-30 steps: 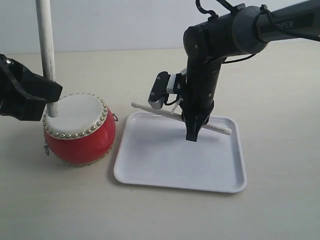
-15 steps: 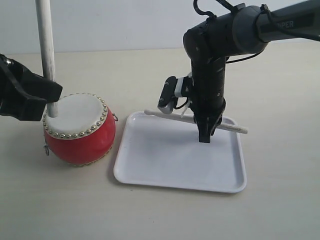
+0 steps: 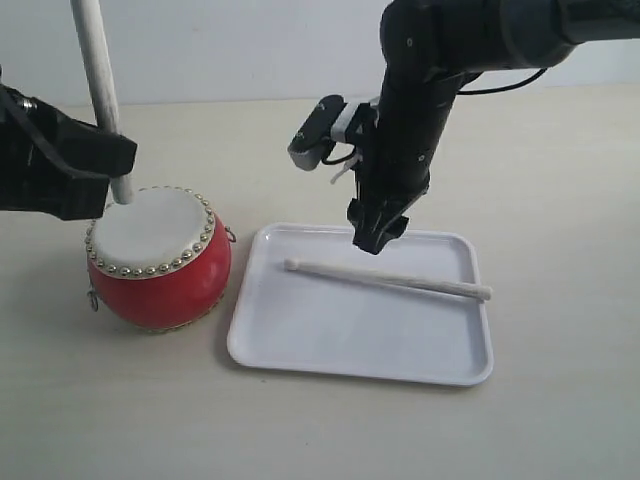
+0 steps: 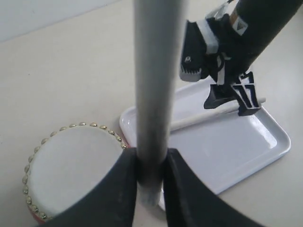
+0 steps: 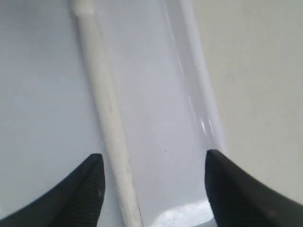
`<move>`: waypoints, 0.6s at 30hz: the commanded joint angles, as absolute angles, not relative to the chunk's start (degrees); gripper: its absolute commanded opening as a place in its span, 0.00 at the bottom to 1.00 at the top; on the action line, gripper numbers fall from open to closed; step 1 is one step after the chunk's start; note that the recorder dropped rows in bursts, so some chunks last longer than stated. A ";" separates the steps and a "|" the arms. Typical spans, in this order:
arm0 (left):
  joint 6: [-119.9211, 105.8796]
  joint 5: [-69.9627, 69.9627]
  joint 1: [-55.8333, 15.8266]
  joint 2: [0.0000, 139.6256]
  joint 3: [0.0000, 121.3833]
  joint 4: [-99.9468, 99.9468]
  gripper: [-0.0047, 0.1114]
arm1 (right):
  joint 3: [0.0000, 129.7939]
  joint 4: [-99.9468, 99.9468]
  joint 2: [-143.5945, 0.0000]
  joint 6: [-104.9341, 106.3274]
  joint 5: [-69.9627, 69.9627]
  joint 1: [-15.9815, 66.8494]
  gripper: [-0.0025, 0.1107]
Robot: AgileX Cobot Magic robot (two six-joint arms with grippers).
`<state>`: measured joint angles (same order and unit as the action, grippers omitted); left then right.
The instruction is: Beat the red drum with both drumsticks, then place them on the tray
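The red drum (image 3: 158, 258) with its cream skin stands left of the white tray (image 3: 300, 340). My left gripper (image 3: 110, 170) is shut on one drumstick (image 3: 98, 80), held nearly upright, its lower end just above the drum skin's far edge. In the left wrist view the same drumstick (image 4: 154, 85) rises between the fingers (image 4: 120, 189), beside the drum (image 4: 71, 170) and the tray (image 4: 236, 151). The other drumstick (image 3: 390, 280) lies flat in the tray. My right gripper (image 3: 375, 235) hangs open above it, apart from it. In the right wrist view that drumstick (image 5: 106, 118) lies on the tray (image 5: 156, 94) below the gripper (image 5: 154, 184).
The beige table (image 3: 320, 430) spreads all around the drum and tray. The right arm's dark body (image 3: 420, 110) stands over the tray's far side. A pale wall runs along the back edge.
My right gripper let go of its drumstick, which now lies in the tray, and rose up and back. My left gripper lifted its stick slightly off the drum skin.
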<state>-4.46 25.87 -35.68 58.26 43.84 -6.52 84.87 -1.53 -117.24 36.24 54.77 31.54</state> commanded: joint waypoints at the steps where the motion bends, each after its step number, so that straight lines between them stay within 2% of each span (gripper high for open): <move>1: -4.23 23.67 -35.97 58.54 42.55 -6.97 0.04 | 85.22 -2.59 -115.30 38.95 60.44 31.24 0.55; 4: -4.12 19.31 -35.97 58.54 42.55 -8.41 0.04 | 85.22 -8.00 -115.26 39.84 62.66 31.24 0.55; 9: -4.12 17.26 -35.43 58.74 42.55 -9.17 0.04 | 85.22 -22.99 -109.57 45.25 56.79 31.14 0.51; 13: -4.12 17.50 -31.09 59.84 42.55 -11.57 0.04 | 85.22 -34.18 -105.42 51.88 56.55 31.14 0.51; 18: -8.69 18.05 -25.39 62.61 42.55 -18.13 0.04 | 85.22 -38.19 -101.22 52.60 54.88 31.14 0.51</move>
<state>-5.53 18.42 -27.66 61.23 42.69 -13.44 84.87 -35.69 -103.35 51.30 55.97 31.54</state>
